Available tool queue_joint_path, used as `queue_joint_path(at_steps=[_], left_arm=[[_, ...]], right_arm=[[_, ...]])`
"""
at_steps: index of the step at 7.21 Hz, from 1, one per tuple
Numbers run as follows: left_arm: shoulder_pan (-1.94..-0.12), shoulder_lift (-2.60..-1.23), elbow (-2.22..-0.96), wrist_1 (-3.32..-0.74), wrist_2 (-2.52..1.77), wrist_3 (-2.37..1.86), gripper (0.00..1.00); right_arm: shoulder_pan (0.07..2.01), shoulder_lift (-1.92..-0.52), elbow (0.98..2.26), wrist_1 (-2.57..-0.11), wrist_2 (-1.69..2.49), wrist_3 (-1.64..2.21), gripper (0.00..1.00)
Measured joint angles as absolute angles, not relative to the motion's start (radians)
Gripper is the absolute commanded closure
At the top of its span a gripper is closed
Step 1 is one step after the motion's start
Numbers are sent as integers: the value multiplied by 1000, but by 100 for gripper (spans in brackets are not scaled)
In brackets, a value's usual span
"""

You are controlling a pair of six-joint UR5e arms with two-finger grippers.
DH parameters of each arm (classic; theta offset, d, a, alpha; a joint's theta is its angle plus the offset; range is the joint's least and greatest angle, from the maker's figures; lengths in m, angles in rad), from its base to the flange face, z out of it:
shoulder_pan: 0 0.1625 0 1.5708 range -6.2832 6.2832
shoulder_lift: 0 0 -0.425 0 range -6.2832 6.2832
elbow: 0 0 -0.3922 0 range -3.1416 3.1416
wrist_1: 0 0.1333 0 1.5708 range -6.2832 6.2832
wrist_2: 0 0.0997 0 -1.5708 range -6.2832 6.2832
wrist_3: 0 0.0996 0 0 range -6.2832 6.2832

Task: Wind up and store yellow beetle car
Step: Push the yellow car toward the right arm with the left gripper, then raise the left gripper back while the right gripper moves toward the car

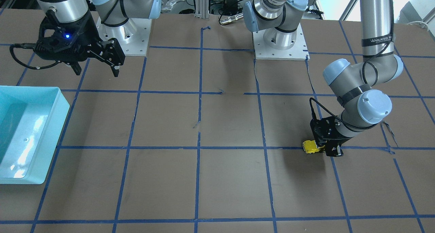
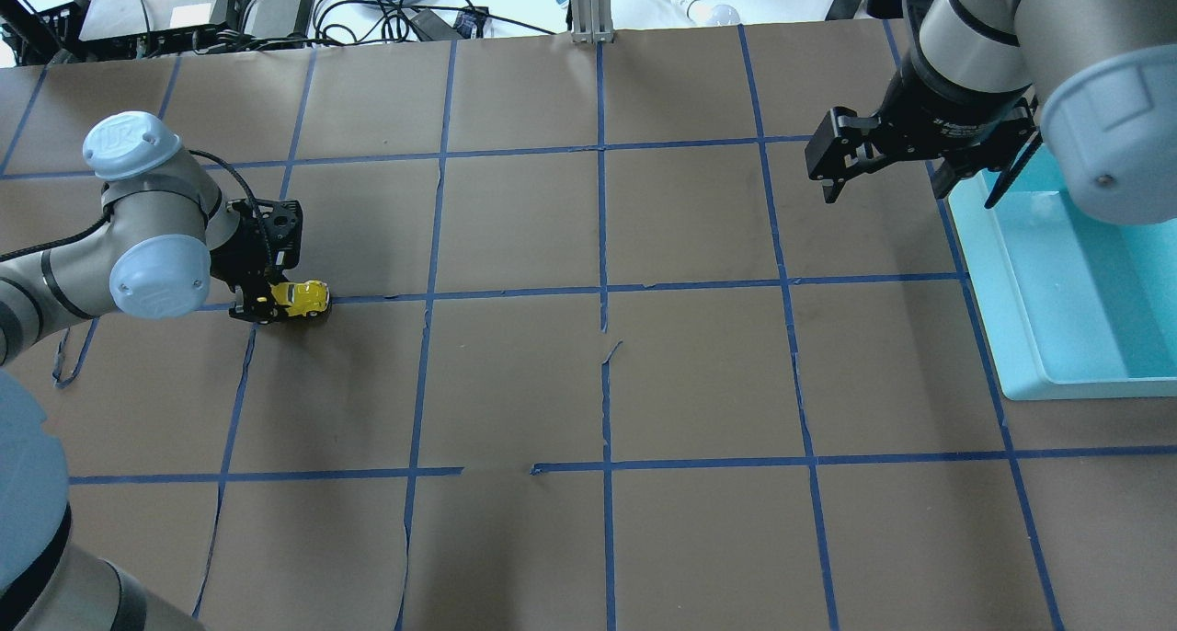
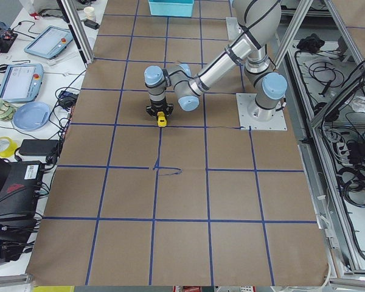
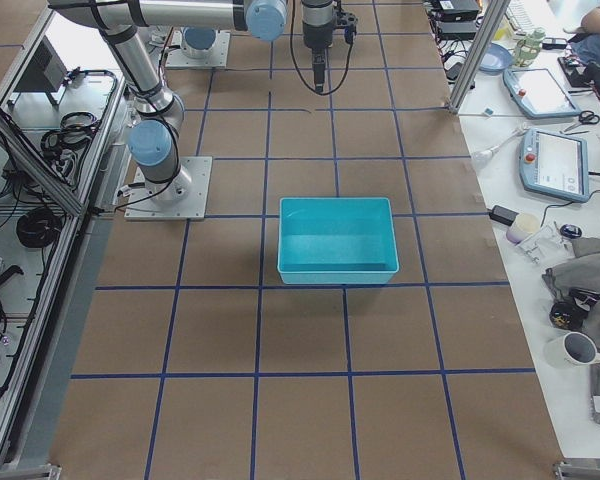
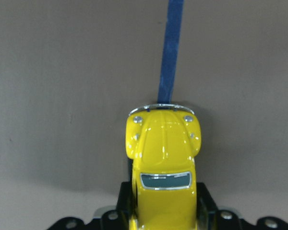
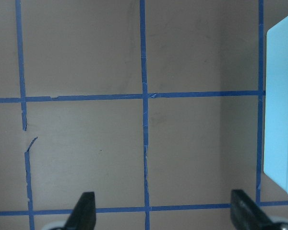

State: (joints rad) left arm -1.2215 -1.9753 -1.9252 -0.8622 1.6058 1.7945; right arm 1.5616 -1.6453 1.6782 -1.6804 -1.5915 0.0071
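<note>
Overhead exterior: at the frame's left, my left gripper is clamped on the yellow car, low on the table. Left wrist view: the car sits square between the fingers, so I'd open them and let the car go. Right wrist view: the right gripper hangs wide open, empty, beside the bin.

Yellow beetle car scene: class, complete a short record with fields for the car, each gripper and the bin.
Car: yellow beetle car, on the table, on a blue tape line
Left gripper: shut on the car's rear
Right gripper: open, empty, raised off the table near the bin
Bin: teal bin, at the robot's right side, far from the car
</note>
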Motion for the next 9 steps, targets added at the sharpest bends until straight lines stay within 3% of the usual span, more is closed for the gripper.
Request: queue_joint_path(at_steps=[1,9], left_arm=[[-1219,-1976,-1925,-862,1605,1794,0],[-1218,-1963,-1921,-859,1607,1788,0]], right_arm=[[1562,-1645,1678,-1680,-1592,7,0],[1562,-1645,1678,-1682,-1593,8,0]])
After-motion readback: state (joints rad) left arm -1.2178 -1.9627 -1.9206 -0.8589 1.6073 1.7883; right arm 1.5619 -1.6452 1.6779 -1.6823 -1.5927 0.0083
